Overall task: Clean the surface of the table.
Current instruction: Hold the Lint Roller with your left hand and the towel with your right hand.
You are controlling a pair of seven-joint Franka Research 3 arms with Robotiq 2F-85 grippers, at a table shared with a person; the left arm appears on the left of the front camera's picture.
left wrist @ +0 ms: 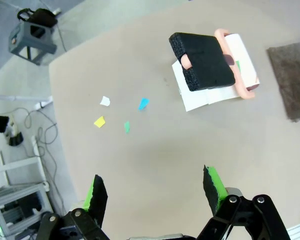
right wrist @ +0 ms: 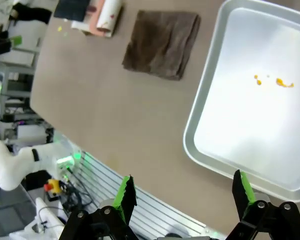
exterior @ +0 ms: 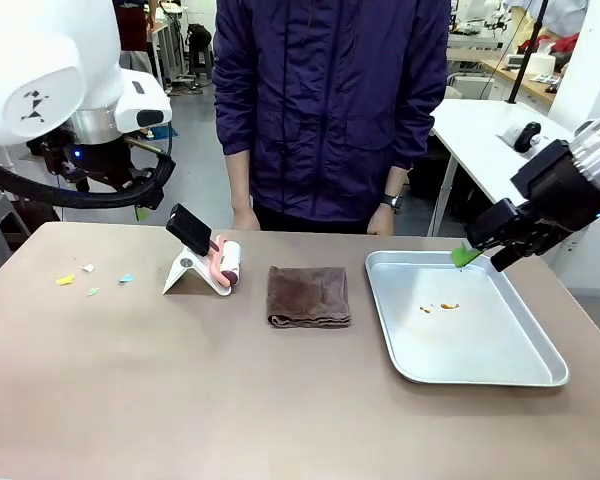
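Cleaning not yet begun: coloured paper scraps (exterior: 90, 278) litter the left of the smooth brownish-taupe table (exterior: 180, 400) spanning the lower frame; folded brown cloth (exterior: 308, 296) lies untouched; left gripper (left wrist: 155, 185) and right gripper (right wrist: 182, 192) hover, jaws apart, empty.

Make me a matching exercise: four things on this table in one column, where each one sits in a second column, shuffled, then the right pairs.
Column one:
1. paper scraps
2. lint roller
3. brown cloth
4. metal tray

Column two:
A. right part of the table, holding orange specks
B. folded flat near the middle
C. scattered toward the left end
D. between the scraps and the cloth

Pairs: 1-C, 2-D, 3-B, 4-A
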